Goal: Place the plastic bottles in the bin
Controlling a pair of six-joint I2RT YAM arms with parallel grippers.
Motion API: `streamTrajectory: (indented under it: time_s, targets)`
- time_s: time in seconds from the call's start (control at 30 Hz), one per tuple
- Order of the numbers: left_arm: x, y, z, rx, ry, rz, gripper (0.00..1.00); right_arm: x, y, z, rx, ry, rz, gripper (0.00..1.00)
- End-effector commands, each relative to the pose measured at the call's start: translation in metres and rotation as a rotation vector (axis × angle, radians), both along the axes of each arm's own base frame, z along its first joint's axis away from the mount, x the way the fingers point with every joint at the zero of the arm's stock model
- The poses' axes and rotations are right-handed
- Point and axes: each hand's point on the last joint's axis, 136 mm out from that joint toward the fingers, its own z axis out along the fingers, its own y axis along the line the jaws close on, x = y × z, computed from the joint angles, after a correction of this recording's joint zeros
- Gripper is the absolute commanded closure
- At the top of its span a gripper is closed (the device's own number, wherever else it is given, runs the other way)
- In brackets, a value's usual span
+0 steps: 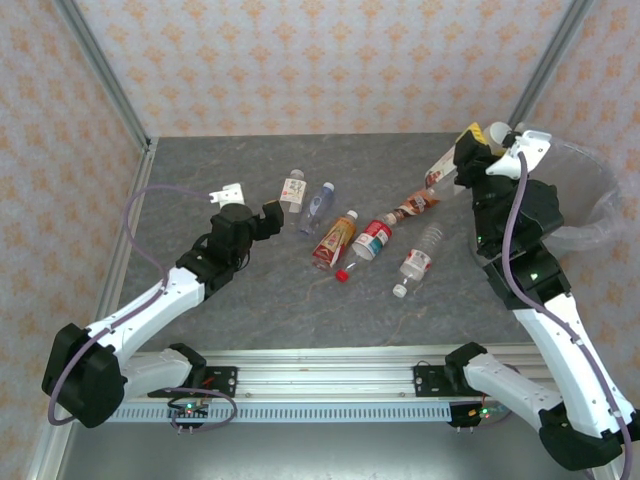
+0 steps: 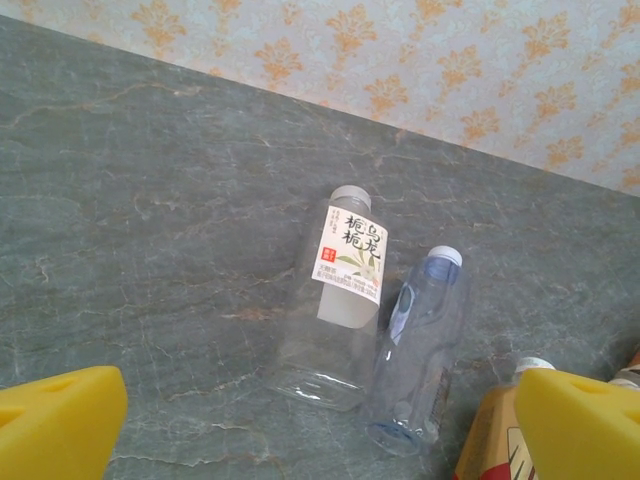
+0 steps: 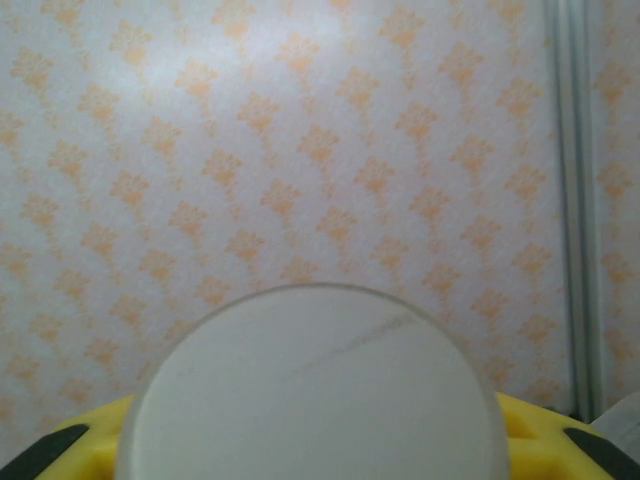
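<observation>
Nearest the lens, at the bottom of the top view, both arm bases sit on their rail (image 1: pixel 320 375), and beyond it spreads the grey marbled bench (image 1: pixel 200 165). At the right edge of that frame is the bin (image 1: pixel 602 190), translucent and half hidden behind the right arm. Just left of it, in the upper right, the right gripper (image 1: pixel 472 140) is raised with its jaws clenched on the held bottle (image 1: pixel 442 166). The wrist view shows a round white end between the yellow fingers (image 3: pixel 60 450). Left of centre, the left gripper (image 1: pixel 272 217) has its jaws released, spread wide with nothing between them. Six bottles lie across the middle of the bench. From left to right they are the white-labelled bottle (image 1: pixel 293 188), the blue-capped bottle (image 1: pixel 318 205) just beside it, the orange-labelled bottle (image 1: pixel 335 240), the red-labelled bottle (image 1: pixel 372 238), the brown-labelled bottle (image 1: pixel 418 203) and the clear bottle (image 1: pixel 418 262). On the red-labelled one is a small red cap (image 1: pixel 342 275).
</observation>
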Motion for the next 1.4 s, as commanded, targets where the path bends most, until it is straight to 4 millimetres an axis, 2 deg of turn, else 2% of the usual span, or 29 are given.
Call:
streamTrajectory:
  time_s: [0.0,0.1,0.23,0.3,0.53,0.67,0.8,1.03,1.1,1.3,1.37]
  targets:
    - [-0.001,0.001,0.004,-0.032,-0.018,0.002,0.0,-0.006,-0.029,0.021,-0.047,-0.08,-0.158,1.0]
    - [-0.001,0.002,0.005,-0.036,-0.02,0.002,0.0,-0.007,-0.057,0.031,-0.068,-0.114,-0.28,1.0]
    - [-0.003,0.002,0.004,-0.047,-0.02,-0.002,0.0,-0.003,-0.099,0.033,-0.07,-0.111,-0.409,1.0]
    - [-0.005,0.003,0.003,-0.053,-0.02,-0.001,0.0,0.001,-0.12,0.027,-0.082,-0.084,-0.483,1.0]
    - [-0.011,0.01,0.003,-0.021,-0.024,0.005,0.0,0.027,-0.165,0.002,-0.245,0.062,-0.642,1.0]
    - [-0.012,0.013,0.006,-0.008,-0.032,0.007,0.0,0.042,-0.187,-0.029,-0.244,0.173,-0.68,1.0]
    - [-0.012,0.011,0.005,-0.014,-0.025,0.002,0.0,0.055,-0.196,-0.067,-0.297,0.272,-0.705,1.0]
    - [-0.012,0.01,0.001,-0.011,-0.006,-0.002,0.0,0.071,-0.211,-0.112,-0.405,0.452,-0.742,1.0]
    - [-0.012,0.01,0.0,-0.012,-0.003,-0.001,0.0,0.078,-0.218,-0.131,-0.419,0.511,-0.736,1.0]
    - [-0.012,0.012,0.0,-0.008,0.0,0.007,0.0,0.087,-0.227,-0.177,-0.427,0.666,-0.674,0.97]
    - [-0.012,0.012,0.0,-0.005,0.0,0.004,0.0,0.087,-0.232,-0.187,-0.431,0.692,-0.688,0.96]
